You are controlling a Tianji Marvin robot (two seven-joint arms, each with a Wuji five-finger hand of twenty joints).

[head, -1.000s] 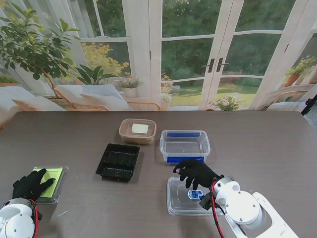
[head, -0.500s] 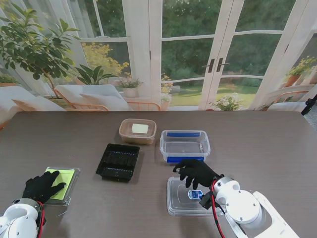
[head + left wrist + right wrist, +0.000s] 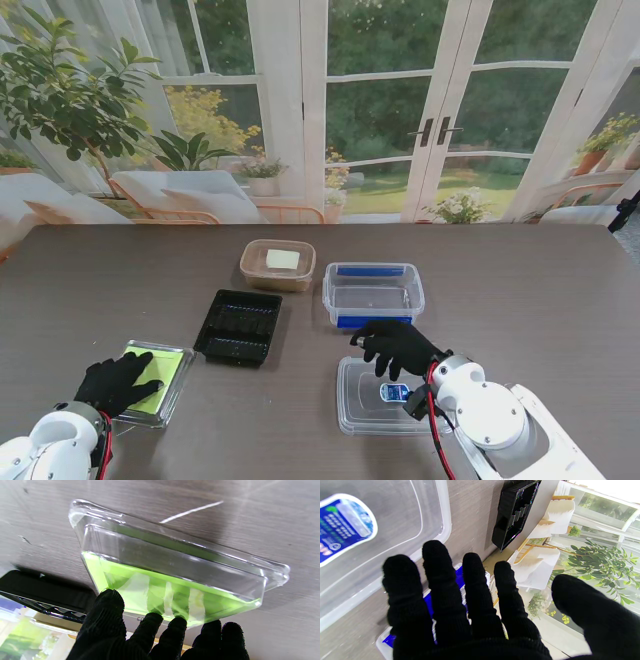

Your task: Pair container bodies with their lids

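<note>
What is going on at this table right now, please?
A two-armed robot is matching containers with lids. Its left hand rests on a clear plastic lid with a green sheet, beside the black plastic tray. Its right hand, fingers spread, hovers over the flat clear lid with a blue label, just in front of the clear box with blue clips. A beige container stands farther back. No pair is closed yet.

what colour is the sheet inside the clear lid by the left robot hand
Bright lime green sheet under the clear lid; it shows best in the left wrist view.
</note>
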